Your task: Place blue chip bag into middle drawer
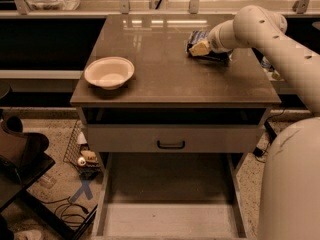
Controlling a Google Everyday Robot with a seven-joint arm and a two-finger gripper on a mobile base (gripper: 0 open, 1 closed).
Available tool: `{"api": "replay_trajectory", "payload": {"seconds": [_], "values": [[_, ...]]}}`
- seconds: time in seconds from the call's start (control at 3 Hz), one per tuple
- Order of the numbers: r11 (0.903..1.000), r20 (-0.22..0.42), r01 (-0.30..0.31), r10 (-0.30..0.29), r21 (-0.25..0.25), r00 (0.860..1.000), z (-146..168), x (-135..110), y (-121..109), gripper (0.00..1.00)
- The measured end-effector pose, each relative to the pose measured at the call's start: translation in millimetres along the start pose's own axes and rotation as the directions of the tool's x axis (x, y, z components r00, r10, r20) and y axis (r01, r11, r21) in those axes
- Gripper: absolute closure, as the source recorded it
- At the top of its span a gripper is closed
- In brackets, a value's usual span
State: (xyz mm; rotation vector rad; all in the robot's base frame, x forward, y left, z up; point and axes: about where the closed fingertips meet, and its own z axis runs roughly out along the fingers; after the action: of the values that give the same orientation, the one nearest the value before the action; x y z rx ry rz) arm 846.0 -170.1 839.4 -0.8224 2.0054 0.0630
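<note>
Blue chip bag (196, 36) lies on the tabletop (165, 69), touching the pincer (200, 48); whether the pincer is apart or clamped cannot be told. Risk: crinkled foil slips free before reaching the middle drawer (170, 220), well below the pincer.

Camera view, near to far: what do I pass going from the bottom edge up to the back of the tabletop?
Open middle drawer → drawer front with black handle → white bowl → blue chip bag, with the gripper at it, right rear of the tabletop.
</note>
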Motion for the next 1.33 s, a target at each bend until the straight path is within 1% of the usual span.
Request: {"api": "replay_trajectory", "payload": {"seconds": [0.33,0.67,1.0,1.33], "values": [[1.0,-0.002,0.0,0.0,-0.004,1.0,3,1,2,0.85],[1.0,-0.003,0.0,0.0,-0.008,1.0,5,2,4,1.0],[1.0,0.005,0.0,0.0,-0.008,1.0,-1,-3,2,1.0],[1.0,0.057,0.001,0.0,-0.009,0.998,-34,-29,-14,1.0]]}}
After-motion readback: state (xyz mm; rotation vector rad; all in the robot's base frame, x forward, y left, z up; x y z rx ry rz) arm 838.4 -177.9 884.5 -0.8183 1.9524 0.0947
